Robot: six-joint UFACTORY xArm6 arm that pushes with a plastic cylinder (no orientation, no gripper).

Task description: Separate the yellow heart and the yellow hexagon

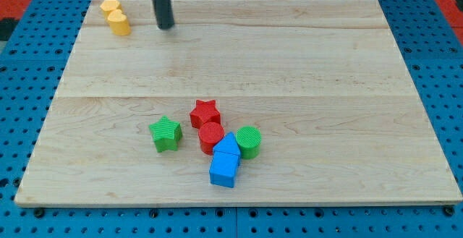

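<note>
The yellow hexagon (109, 6) and the yellow heart (119, 23) sit touching each other at the board's top left corner, the hexagon above and left of the heart. My tip (166, 27) rests on the board to the right of the heart, about a block's width or more away, touching neither yellow block.
A cluster lies in the lower middle: red star (205, 112), red cylinder (211, 137), green star (166, 133), blue triangle (228, 146), blue cube (224, 169), green cylinder (248, 142). The wooden board (325, 86) lies on a blue pegboard.
</note>
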